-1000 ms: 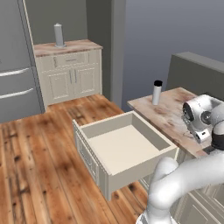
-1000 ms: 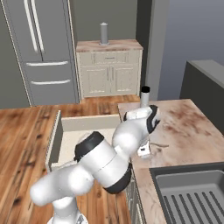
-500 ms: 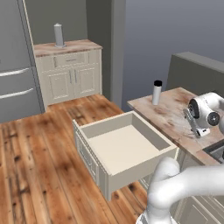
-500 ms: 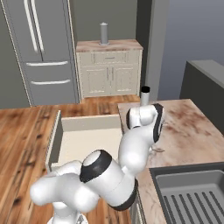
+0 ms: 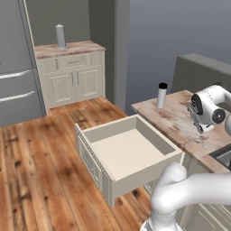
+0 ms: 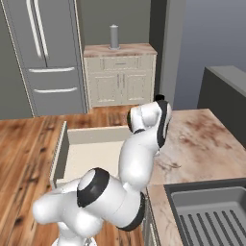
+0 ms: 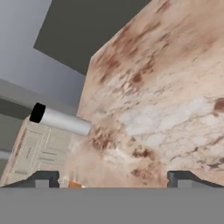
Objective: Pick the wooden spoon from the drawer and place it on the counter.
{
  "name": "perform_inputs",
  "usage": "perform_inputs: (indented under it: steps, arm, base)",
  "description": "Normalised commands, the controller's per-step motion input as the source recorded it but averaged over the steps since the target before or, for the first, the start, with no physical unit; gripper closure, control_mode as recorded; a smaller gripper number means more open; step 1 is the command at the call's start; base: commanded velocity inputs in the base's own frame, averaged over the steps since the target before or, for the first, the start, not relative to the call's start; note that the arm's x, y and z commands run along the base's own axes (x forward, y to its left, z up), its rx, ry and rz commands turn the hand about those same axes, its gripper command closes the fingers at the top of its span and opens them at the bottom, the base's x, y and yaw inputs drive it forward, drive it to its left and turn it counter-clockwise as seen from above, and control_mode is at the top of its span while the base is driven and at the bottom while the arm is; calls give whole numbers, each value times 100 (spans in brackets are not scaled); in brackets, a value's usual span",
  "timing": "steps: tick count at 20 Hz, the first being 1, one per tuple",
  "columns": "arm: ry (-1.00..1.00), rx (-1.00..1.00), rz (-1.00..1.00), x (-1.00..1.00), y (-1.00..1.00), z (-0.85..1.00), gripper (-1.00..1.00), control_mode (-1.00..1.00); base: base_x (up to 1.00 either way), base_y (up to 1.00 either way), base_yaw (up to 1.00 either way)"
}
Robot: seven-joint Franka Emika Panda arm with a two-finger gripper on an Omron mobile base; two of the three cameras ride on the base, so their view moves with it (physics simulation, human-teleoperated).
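Hovering over the counter [image 5: 178, 118] beside the drawer [image 5: 128, 153], arm bent, jaws spread wide, empty.

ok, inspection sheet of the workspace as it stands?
surface: counter, mottled stone, with sink at its near end
job's things: drawer pulled open, no spoon seen inside; wooden spoon not seen
clutter: grey cylinder with black cap, upright on the counter's far corner
grippers: gripper open, over the counter, holding nothing
cables: nothing seen
surroundings: fridge, far cabinet, wood floor
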Motion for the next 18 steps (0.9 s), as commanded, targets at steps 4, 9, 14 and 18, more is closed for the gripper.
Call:
perform_inputs:
  steps: [4, 9, 14, 18]
  arm:
    - [36, -11, 6, 0, 71, 96, -100, -100]
    - [63, -25, 6, 2, 100, 76, -100, -100]
    - [73, -29, 4, 10, 100, 66, -100, -100]
    - [61, -18, 5, 1, 100, 61, -100, -100]
  base:
    - [0, 0, 0]
    - [0, 0, 0]
    - [0, 0, 0]
    - [0, 0, 0]
